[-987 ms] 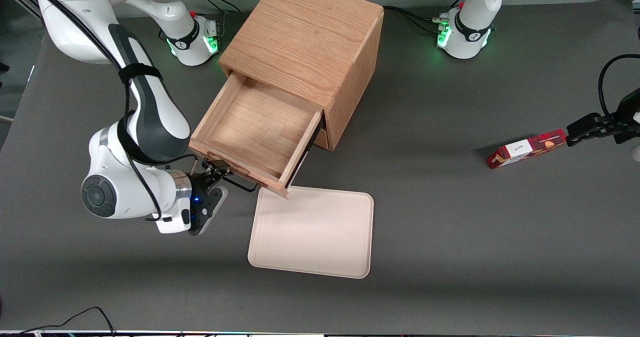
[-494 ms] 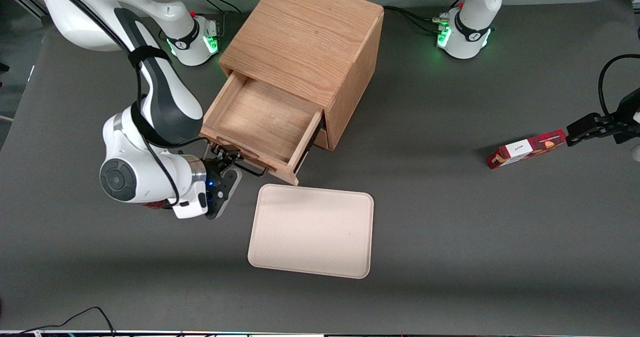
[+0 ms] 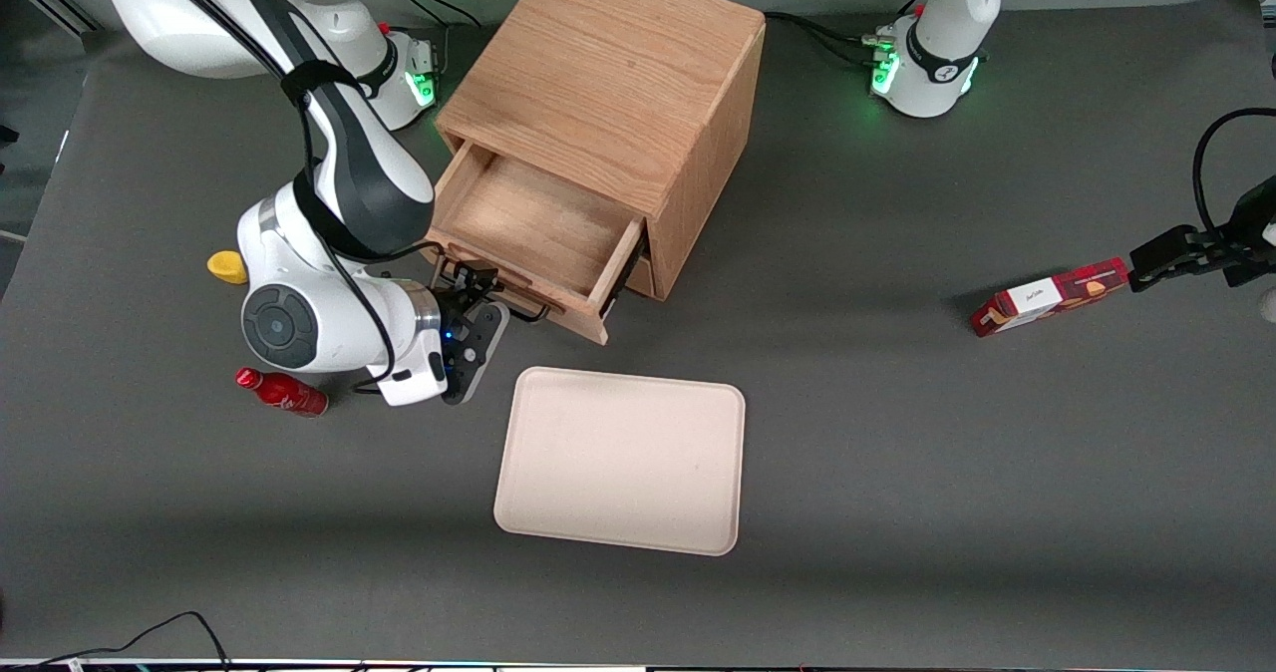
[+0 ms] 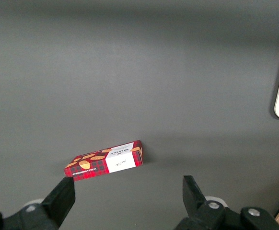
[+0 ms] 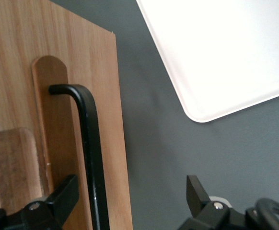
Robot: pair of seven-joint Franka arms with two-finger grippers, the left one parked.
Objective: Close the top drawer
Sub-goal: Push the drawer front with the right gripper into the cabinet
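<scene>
The top drawer is a shallow, empty oak tray that sticks partly out of the boxy wooden cabinet. Its thin black wire handle runs along the drawer's front panel. My gripper is open and sits right at the drawer front, nearer to the front camera than the drawer. In the right wrist view the gripper straddles the black handle and the edge of the drawer front; one finger lies over the wood. It holds nothing.
A beige tray lies flat in front of the cabinet, close to the drawer's corner; it also shows in the right wrist view. A red bottle and a yellow object lie beside my arm. A red cookie box lies toward the parked arm's end.
The top drawer has slid well into the cabinet. My gripper has moved with its front toward the cabinet. My arm has uncovered the red bottle and the yellow object.
</scene>
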